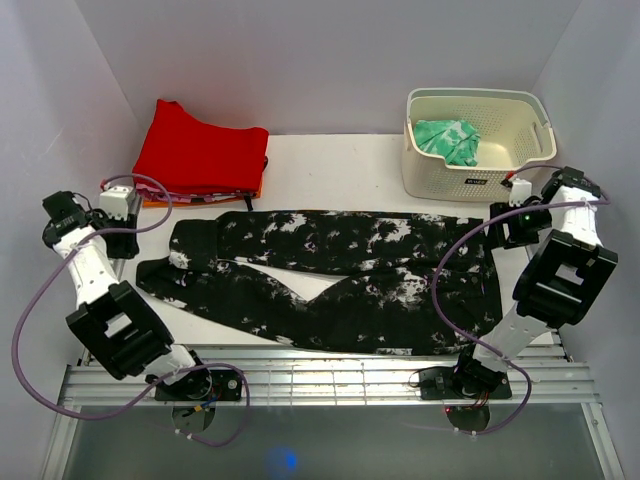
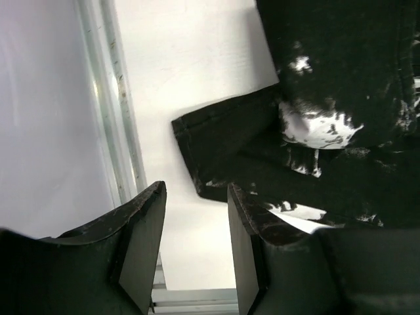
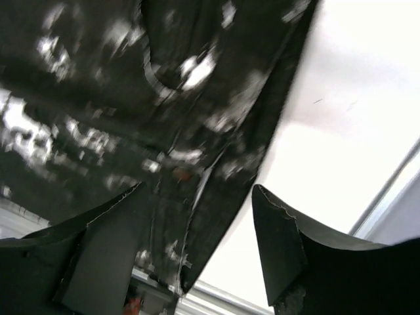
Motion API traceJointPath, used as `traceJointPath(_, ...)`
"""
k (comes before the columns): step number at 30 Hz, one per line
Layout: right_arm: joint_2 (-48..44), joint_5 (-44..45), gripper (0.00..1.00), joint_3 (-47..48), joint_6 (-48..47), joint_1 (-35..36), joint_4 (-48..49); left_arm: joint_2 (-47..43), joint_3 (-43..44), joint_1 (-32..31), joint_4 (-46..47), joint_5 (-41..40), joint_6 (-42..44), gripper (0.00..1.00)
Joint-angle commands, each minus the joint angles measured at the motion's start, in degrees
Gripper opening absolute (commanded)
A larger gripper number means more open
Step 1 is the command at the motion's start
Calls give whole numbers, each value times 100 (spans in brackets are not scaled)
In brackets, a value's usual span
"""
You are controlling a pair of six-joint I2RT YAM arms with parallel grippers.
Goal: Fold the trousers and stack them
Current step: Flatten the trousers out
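Note:
The black trousers (image 1: 330,280) with white splatter lie spread flat across the table, waist to the right, the two legs running left. My left gripper (image 1: 125,212) is open and empty, above the table just left of the leg ends. In the left wrist view its jaws (image 2: 197,226) stand apart over bare white table, with a leg hem (image 2: 216,147) just beyond them. My right gripper (image 1: 510,215) is open and empty by the waist's far right corner. In the right wrist view its jaws (image 3: 197,230) stand apart over the waist edge (image 3: 216,170).
A stack of clothes with a plain red garment (image 1: 200,150) on top sits at the back left. A cream basket (image 1: 480,175) holding a green patterned cloth (image 1: 448,140) stands at the back right. A metal rail (image 1: 320,380) runs along the near edge.

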Motion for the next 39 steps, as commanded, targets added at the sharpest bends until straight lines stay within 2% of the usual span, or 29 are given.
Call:
traceJointPath(1,-87,-266,69,80,-736,75,-1212,340,-125,-309,-95,268,367,54)
traceJointPath(3,-16,-161,68,-157,-981,92,-1458,586,-134,-564,-43,215,605,55)
traceJointPath(8,98,365,67,-729,-1238,180,-1425,1595,384,-741,-42,469,868,54)
traceJointPath(16,283,894,67,-1695,-983,602,-372,2301,552,-1039,353,234,1476,50)
traceJointPath(17,326,1060,67,-1775,-896,637,-213,2310,543,-1057,405,172,1389,46)
traceJointPath(18,362,1148,67,-1836,-843,646,-72,2362,552,-1057,493,102,1275,31)
traceJointPath(22,494,1518,66,-1995,-719,646,438,2240,561,-847,424,-302,556,3)
traceJointPath(23,494,1631,66,-2013,-728,655,578,2170,509,-629,458,-356,353,0)
traceJointPath(26,503,1738,66,-2048,-728,655,728,1898,543,-128,293,-461,-175,0)
traceJointPath(27,546,1808,66,-2039,-719,655,799,1792,474,127,283,-714,-490,0)
traceJointPath(30,555,2018,66,-2013,-754,655,922,1695,255,357,64,-1128,-949,0)
traceJointPath(32,494,2203,66,-1960,-807,646,1001,1528,26,506,133,-1357,-1160,13)
traceJointPath(33,459,2256,66,-1934,-851,638,1054,1423,68,542,151,-1358,-1161,26)
traceJointPath(34,450,2265,66,-1855,-903,629,1063,1300,260,586,116,-1027,-1039,35)
traceJointPath(36,424,2424,66,-1697,-948,620,1046,652,498,595,46,155,-462,52)
traceJointPath(37,389,2128,67,-1470,-983,629,811,248,456,517,-59,1363,116,73)
traceJointPath(38,301,1803,70,-1363,-1009,629,486,36,273,150,-25,1445,453,75)
traceJointPath(39,170,1591,72,-1301,-1088,629,353,-175,-16,-488,262,1089,456,76)
